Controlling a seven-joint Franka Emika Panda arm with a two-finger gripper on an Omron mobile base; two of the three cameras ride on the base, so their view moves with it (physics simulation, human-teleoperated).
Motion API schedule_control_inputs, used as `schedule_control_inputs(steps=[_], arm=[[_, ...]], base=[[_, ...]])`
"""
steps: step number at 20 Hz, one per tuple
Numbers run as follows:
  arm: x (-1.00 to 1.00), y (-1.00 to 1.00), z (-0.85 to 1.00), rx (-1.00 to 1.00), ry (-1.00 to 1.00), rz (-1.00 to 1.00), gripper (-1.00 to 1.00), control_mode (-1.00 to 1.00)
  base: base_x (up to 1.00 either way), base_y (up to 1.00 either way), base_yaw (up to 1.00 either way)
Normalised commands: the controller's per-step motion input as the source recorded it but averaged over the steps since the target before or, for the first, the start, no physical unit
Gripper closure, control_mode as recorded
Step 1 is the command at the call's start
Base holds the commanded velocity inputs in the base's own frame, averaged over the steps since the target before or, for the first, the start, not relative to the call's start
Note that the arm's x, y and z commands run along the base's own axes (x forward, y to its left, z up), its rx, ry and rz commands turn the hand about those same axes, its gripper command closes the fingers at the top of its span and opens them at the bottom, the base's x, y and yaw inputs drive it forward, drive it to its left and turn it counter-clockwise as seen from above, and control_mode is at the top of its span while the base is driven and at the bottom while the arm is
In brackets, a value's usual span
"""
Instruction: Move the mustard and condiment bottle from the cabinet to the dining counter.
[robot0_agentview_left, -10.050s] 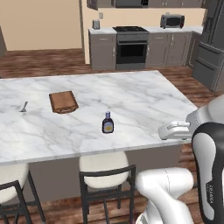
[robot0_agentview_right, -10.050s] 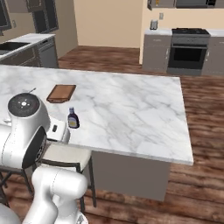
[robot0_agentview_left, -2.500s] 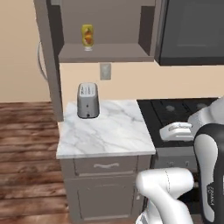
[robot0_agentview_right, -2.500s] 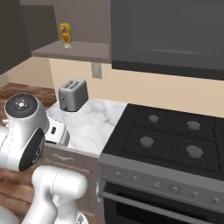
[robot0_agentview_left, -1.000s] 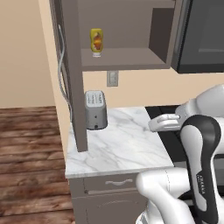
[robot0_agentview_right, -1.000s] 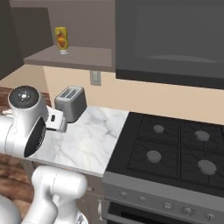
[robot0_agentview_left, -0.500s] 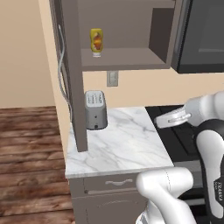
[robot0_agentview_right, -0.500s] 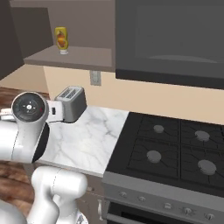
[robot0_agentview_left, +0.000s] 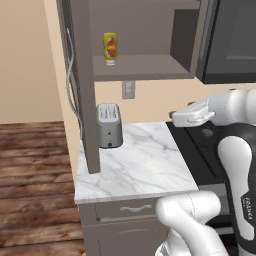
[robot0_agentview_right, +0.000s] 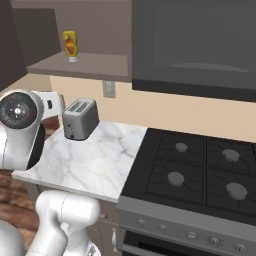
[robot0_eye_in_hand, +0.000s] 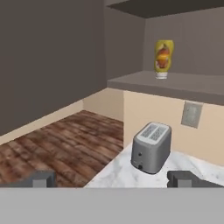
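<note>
Rising toward mustard (robot0_agentview_left: 110, 48) on cabinet (robot0_agentview_left: 150, 67) shelf; gripper (robot0_eye_in_hand: 113, 179) wide open, empty.

The mustard (robot0_agentview_left: 110, 48), a yellow squeeze bottle with an orange-red label, stands cap-down on the shelf of the cabinet (robot0_agentview_left: 145, 67). The grey-brown cabinet door is swung open, left of the mustard.

Mustard (robot0_agentview_left: 110, 48) in the cabinet (robot0_agentview_left: 150, 67), above toaster (robot0_agentview_left: 109, 125) on worktop (robot0_agentview_left: 140, 167).
</note>
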Motion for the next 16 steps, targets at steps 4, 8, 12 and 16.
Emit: schedule_control_inputs(steps=[4, 8, 12, 16], arm=[[0.13, 0.29, 0.56, 0.0, -0.11, 0.0, -1.0, -1.0], [0.11, 0.1, 0.36, 0.0, -0.07, 0.0, -1.0, -1.0], [0.07, 0.0, 0.16, 0.0, -0.08, 0.0, -1.0, -1.0], [0.14, -0.01, 0.03, 0.0, -0.08, 0.0, -1.0, -1.0]], base=[[0.0, 0.0, 0.0], [0.0, 0.0, 0.0], [0.0, 0.0, 0.0], [0.0, 0.0, 0.0]])
